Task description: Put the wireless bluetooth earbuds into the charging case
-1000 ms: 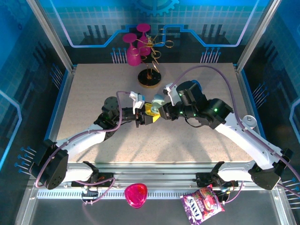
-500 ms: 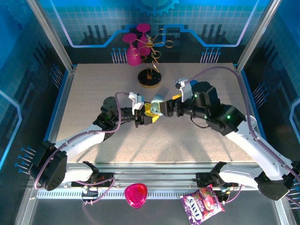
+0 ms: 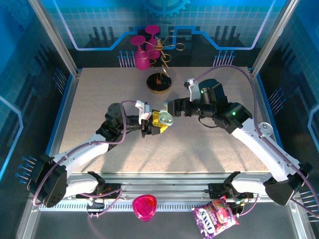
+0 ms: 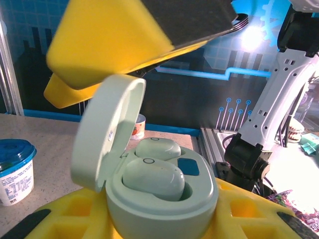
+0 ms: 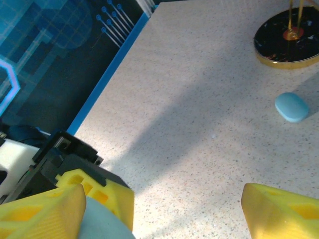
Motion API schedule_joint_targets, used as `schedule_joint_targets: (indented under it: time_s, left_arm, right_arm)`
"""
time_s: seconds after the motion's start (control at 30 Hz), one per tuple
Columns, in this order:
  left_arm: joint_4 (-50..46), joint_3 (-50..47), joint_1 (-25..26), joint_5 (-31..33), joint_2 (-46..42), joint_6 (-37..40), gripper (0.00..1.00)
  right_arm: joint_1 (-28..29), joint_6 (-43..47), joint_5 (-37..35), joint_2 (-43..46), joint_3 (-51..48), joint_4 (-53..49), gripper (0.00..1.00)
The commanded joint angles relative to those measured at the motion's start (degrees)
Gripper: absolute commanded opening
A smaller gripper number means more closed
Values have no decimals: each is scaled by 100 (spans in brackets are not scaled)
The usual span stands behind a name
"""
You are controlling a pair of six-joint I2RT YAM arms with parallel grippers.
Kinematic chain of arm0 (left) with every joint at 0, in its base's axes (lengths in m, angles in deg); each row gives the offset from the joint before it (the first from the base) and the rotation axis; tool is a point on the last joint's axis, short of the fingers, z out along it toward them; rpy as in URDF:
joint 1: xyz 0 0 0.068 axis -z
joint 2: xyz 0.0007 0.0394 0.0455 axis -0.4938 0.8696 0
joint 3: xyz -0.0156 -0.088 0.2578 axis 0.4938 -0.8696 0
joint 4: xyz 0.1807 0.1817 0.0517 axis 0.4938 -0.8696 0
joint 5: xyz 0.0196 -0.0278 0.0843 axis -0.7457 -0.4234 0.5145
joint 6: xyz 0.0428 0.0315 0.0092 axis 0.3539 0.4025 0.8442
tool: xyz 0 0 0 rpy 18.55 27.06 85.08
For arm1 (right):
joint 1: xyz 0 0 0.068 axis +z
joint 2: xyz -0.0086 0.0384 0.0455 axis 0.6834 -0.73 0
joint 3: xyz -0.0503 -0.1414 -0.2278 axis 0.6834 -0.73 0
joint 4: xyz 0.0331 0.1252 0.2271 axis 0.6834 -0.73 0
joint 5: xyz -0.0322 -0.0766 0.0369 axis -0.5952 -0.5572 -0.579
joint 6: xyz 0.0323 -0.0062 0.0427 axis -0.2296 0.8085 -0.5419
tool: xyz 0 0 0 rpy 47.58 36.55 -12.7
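Snugly, earbuds (image 4: 152, 175) fill the case (image 4: 160, 205) gripped by left end effector (image 3: 159, 122).

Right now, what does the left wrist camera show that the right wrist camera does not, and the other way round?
Left wrist: the inside of the open charging case, two earbuds seated in it, clamped in the left gripper; a blue-lidded tub on the table. Right wrist: a closed light blue case lying near a black and gold base. Both: the speckled table and both grippers' yellow fingers.
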Motion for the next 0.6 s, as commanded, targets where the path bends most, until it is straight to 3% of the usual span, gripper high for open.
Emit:
schedule_joint_targets:
  time_s: [0.0, 0.23, 0.43, 0.57]
  left_arm:
    - [226, 2, -22, 139, -155, -9, 33]
    - [643, 0, -23, 284, -27, -306, 32]
    - [1441, -42, -20, 561, 91, -446, 32]
    - [1655, 13, -23, 680, 143, -376, 32]
  right_arm:
    - [15, 77, 366, 217, -137, -112, 82]
    - [-45, -368, 659, 583, -549, 324, 81]
    - [-412, -2144, 1802, 984, -1707, 2287, 77]
    - [-443, -3060, 2165, 1085, -2240, 3337, 74]
